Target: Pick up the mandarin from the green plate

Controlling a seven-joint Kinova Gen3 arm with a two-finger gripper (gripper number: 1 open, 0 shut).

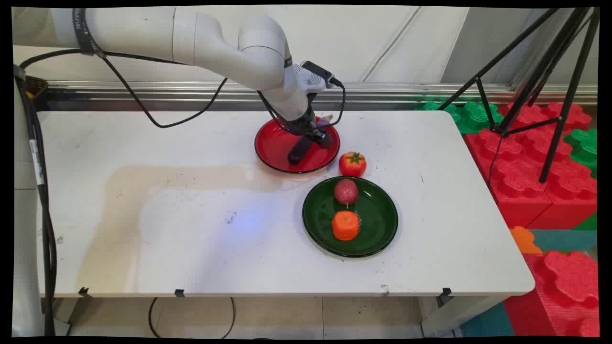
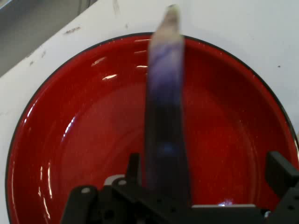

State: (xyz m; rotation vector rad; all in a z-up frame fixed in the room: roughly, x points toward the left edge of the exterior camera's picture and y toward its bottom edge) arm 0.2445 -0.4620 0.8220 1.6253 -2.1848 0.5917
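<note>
Two fingers [image 2: 279,171] of the gripper [image 1: 311,148] stand spread wide over the red plate [image 1: 272,148]. A long purple piece [image 2: 164,107] lies against one finger, clear of the other. A tomato [image 1: 353,164] sits at the plate's four o'clock, a green plate [image 1: 382,215] at five.

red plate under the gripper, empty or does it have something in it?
Something in it. The round red plate isn't bare in the hand view; the long purple object lies in it, between the gripper's open fingers.
</note>
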